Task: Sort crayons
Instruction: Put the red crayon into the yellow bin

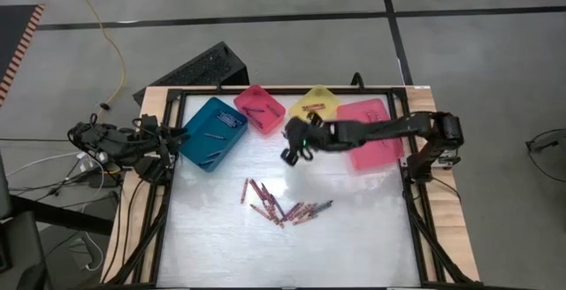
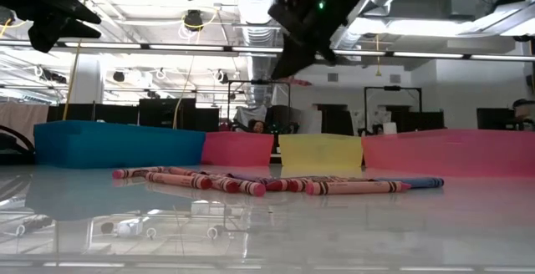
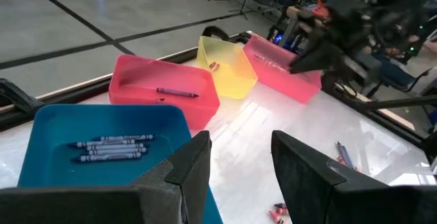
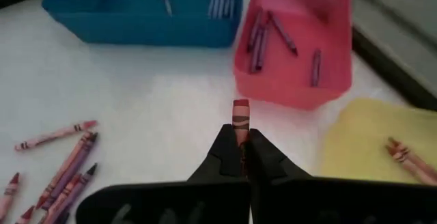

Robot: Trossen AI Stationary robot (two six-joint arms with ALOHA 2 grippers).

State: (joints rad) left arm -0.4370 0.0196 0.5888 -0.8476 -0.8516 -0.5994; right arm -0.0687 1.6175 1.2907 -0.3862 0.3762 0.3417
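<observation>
The right gripper (image 4: 240,145) is hanging above the table, well clear of the surface, with its fingers pinched tight on a single brownish-red crayon (image 4: 240,115) that is poking out past the fingertips. In the high view the right gripper (image 1: 296,144) is sitting between the loose pile of crayons (image 1: 281,209) and the row of bins at the far side.

The step in hand looks like the carry to a bin. Just ahead of the held crayon are the small pink bin (image 4: 295,43), already holding several purple sticks, and the yellow bin (image 4: 372,149), which is holding a couple of reddish-orange ones. Going by colour, the yellow bin is looking the likelier home, though that is a judgement.

To do this well, the arm should be keeping its height until the crayon tip is over the bin's open middle, not its wall, then lowering a little before letting go so the stick is not bouncing out. The grip is only on the crayon's lower end, so a quick swing could twist it loose.

The teal bin (image 1: 210,133) is holding blue sticks. The left gripper (image 3: 235,166) is waiting beside it, fingers standing apart and holding nothing.
</observation>
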